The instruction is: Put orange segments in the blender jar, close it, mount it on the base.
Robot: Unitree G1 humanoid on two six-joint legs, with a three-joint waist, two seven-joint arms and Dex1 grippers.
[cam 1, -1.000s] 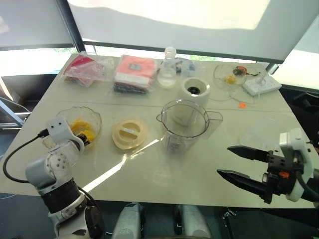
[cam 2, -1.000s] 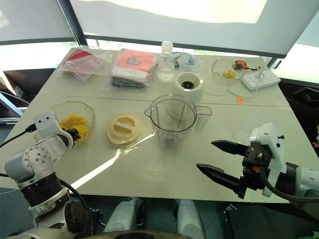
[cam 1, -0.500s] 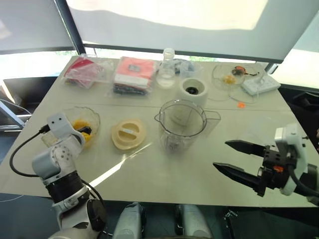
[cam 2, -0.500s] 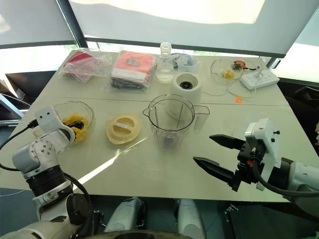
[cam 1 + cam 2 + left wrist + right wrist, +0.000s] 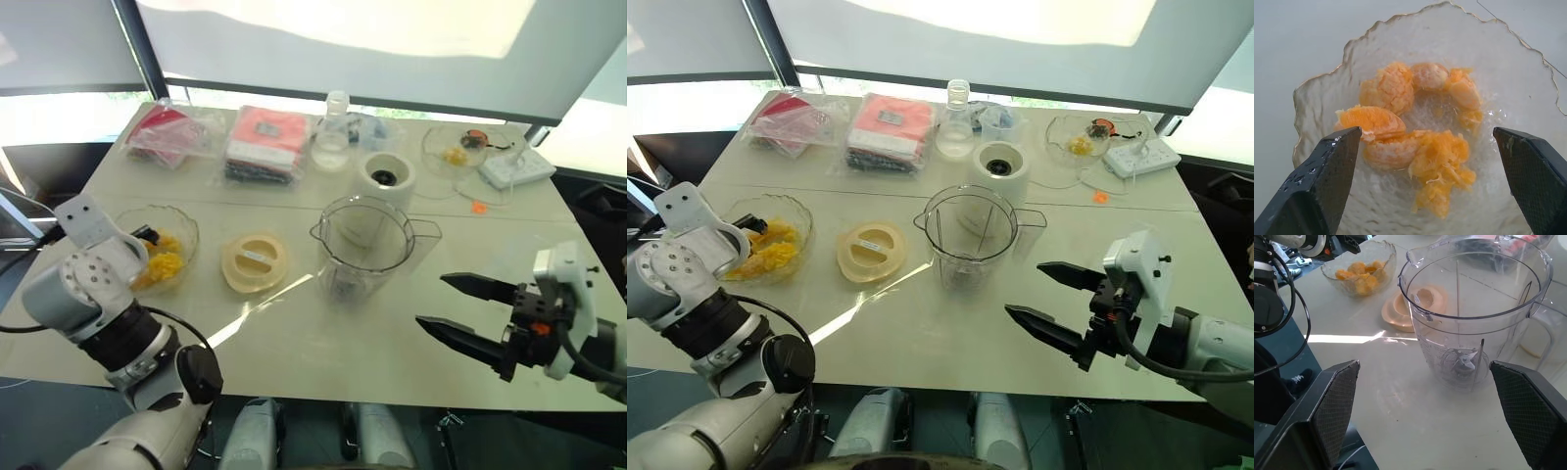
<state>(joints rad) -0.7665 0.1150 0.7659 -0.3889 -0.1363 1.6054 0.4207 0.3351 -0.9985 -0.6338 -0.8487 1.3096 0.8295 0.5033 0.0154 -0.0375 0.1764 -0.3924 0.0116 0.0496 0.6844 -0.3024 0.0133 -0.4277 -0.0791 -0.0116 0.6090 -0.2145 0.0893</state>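
The left wrist view alone resolves five or so orange segments (image 5: 1415, 147) between the spread, empty left hand (image 5: 1435, 161); right hand (image 5: 1043, 299) spread before one blender jar (image 5: 970, 235).

Both arms w/ grey-silver rounded joint housings & black ribbed collars, white blocky wrist modules, black cable looping off left arm (image 5: 93, 313), small orange tab on right wrist nr right gripper (image 5: 460, 313), whose two fingers (image 5: 453, 336) are long, black, tapered, w/ textured inner pads.
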